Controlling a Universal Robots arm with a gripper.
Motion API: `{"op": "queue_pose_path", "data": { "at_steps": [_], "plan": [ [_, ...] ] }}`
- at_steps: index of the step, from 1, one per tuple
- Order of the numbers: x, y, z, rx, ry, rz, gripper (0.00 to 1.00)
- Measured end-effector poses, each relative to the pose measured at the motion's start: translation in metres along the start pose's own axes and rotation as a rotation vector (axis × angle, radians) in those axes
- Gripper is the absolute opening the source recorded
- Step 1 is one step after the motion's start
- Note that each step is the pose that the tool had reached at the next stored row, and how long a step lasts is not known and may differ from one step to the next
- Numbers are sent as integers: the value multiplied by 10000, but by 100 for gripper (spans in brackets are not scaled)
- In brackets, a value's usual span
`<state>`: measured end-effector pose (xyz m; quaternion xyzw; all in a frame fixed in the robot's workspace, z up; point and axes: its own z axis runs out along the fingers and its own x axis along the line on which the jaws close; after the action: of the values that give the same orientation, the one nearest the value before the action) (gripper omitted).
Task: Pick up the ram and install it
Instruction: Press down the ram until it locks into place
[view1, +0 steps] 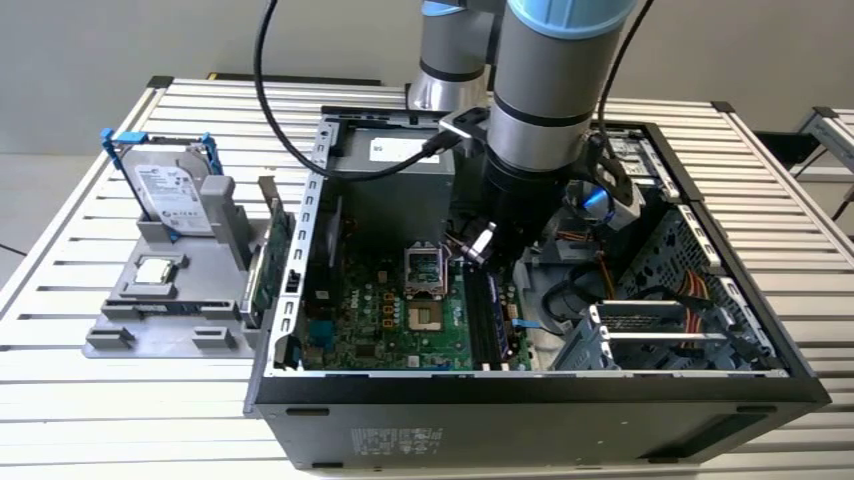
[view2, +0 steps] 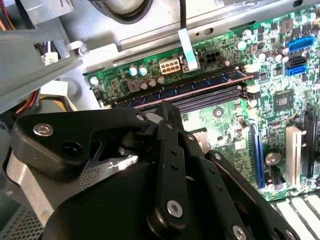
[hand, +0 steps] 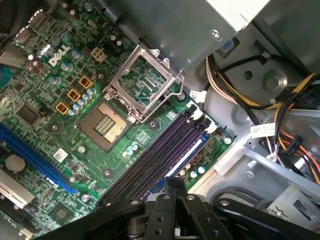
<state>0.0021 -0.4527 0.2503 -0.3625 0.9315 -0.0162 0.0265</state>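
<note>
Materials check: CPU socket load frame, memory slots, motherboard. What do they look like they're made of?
CPU socket load frame: looks like bare stamped metal, silvery with bright glints, hinged open.
Memory slots: probably moulded plastic, matte black with one blue, white end latches.
Motherboard: green glossy laminate, likely fibreglass, with fine copper-coloured traces and soldered parts.
</note>
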Motion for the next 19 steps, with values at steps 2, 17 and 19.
{"op": "queue_pose_path", "data": {
  "at_steps": [2,17,19],
  "plan": [
    [0,0,0,-9,-11,-229,0],
    [0,1,0,-82,-107,-2172,0],
    [-1,0,0,-92,-121,-2451,0]
  ]
}}
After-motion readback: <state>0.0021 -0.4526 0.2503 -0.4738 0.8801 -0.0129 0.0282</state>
